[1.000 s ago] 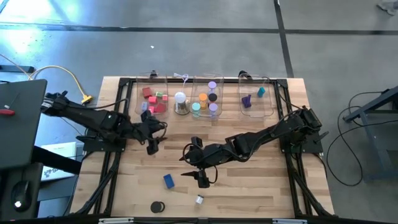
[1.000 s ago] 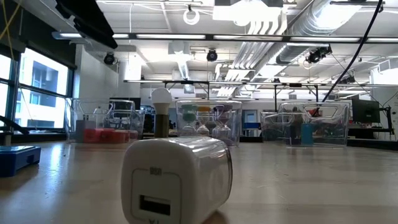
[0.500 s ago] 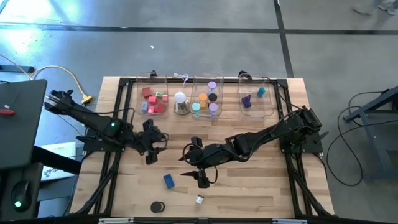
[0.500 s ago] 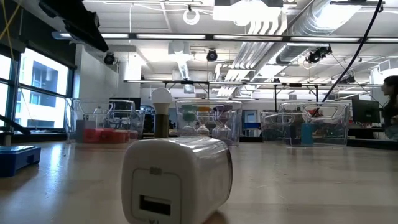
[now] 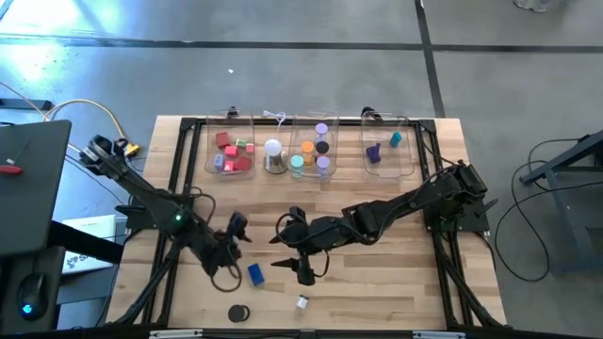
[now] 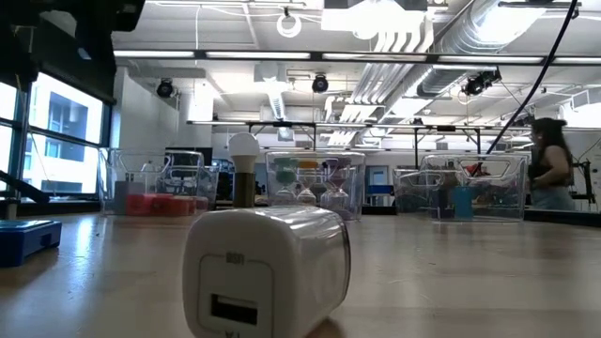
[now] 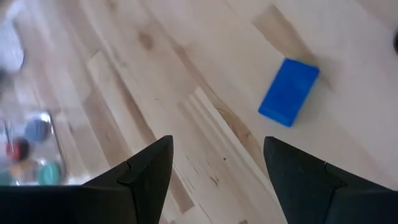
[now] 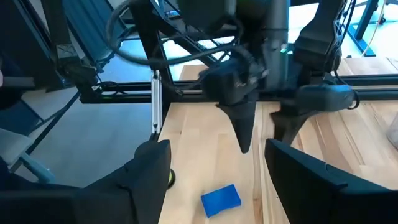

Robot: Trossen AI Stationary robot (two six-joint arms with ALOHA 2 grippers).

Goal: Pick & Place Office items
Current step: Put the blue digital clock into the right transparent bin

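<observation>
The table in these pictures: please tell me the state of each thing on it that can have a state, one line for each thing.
left gripper: open, empty, above the table close to the blue block.
right gripper: open, empty, near the table's middle.
blue block: lying loose on the wood, not gripped.
black disc: lying flat near the front edge.
white piece: lying loose, untouched.
left bin: holds red and pink pieces.
middle bin: holds round pieces.
right bin: holds purple and teal pieces.

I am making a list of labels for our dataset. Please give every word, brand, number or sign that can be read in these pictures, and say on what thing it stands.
No text can be read in any view.
Small white rounded plastic block, low view: faint grey marks above its slot, too blurred to read.
Flat blue rectangular block: no marking shows.
</observation>
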